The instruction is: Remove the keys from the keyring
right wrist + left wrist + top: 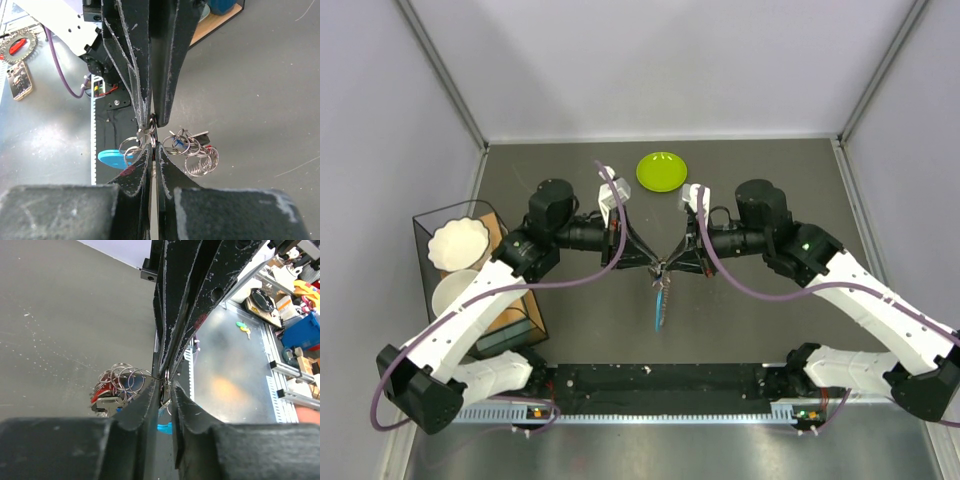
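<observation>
Keyring [661,292] pinched from one side: right gripper clamps it, left gripper [161,387] is still closing around it, keys [105,395] bunched beside

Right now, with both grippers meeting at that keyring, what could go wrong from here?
1. The left gripper has its jaws slightly apart around the thin wire, so the right gripper may be carrying the keyring alone. A slip would likely drop the bunch onto the table.
2. The keys sit tangled among many small rings, so pulling may drag everything along.
3. The two grippers' fingertips nearly touch and could knock together.
</observation>
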You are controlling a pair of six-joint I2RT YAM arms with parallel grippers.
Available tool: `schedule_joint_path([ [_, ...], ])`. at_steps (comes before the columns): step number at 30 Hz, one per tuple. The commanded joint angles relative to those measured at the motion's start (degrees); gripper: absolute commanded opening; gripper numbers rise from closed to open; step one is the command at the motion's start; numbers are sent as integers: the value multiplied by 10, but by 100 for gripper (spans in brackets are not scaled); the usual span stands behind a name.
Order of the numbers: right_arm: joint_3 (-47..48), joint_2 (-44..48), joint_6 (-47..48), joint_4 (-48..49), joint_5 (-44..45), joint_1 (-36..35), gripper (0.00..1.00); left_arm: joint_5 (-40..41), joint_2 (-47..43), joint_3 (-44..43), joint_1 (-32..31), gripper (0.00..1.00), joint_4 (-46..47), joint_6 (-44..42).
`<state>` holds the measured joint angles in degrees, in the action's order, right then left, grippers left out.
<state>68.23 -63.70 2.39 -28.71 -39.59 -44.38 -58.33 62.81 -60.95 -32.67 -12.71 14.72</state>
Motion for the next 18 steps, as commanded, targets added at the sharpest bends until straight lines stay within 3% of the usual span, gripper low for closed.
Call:
schedule_joint_path([
  [1,4,17,2,46,-16,3,0,-14,3,-2,-2,14,-4,-27],
  [7,5,15,-4,52,-15,3,0,-20,0,8,-2,15,-3,-29],
  [11,5,14,-11,59,-4,3,0,-19,-1,10,-5,0,-5,-30],
  [18,-40,44,-62,164,54,3,0,84,-8,15,-5,0,-43,0],
])
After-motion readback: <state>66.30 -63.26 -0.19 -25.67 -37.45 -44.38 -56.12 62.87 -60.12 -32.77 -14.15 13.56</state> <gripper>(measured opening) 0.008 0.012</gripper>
